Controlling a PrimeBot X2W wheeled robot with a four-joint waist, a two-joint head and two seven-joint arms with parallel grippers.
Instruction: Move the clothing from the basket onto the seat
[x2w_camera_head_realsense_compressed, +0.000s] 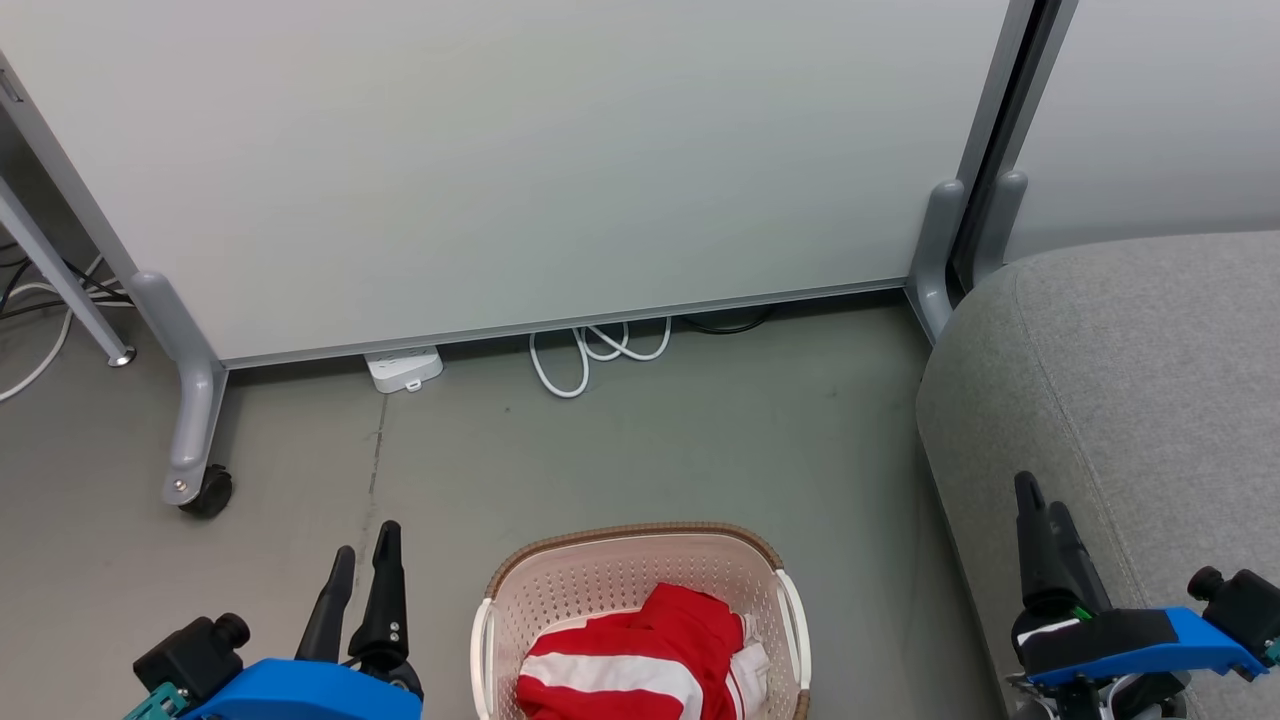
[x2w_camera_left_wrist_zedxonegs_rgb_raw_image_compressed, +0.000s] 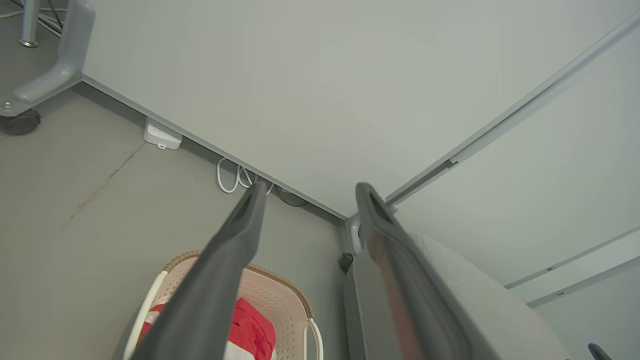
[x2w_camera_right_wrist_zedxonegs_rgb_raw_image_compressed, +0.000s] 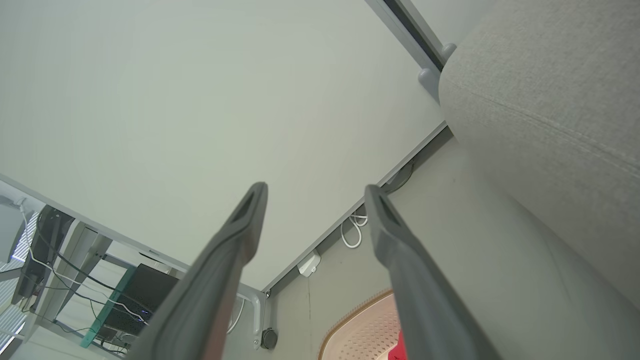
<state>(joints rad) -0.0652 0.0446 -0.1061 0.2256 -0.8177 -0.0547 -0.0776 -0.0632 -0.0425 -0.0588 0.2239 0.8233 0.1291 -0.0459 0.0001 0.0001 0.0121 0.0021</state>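
While both tools hang empty, nothing has reached the seat, so we're at step one, pre-reach. Lower left of the head view: left tool (x2w_camera_head_realsense_compressed: 366, 540), jaws spread wide, holding nothing, over bare floor (x2w_camera_head_realsense_compressed: 450, 450) just left of the basket (x2w_camera_head_realsense_compressed: 630, 531). Bottom centre: the basket stands on the floor with the clothing (x2w_camera_head_realsense_compressed: 640, 655) bunched inside, red with white stripes; its near part is cut off by the frame edge. Right side: seat (x2w_camera_head_realsense_compressed: 1150, 380), grey, none of the clothing on the part that shows. Lower right: right tool (x2w_camera_head_realsense_compressed: 1040, 497), also fully spread and empty, overlapping the seat's front edge. Next move, my read: drop one tool into the basket, pinch a raised fold, lift clear of the rim, swing right onto the seat. Soft fabric may drag a second garment along.
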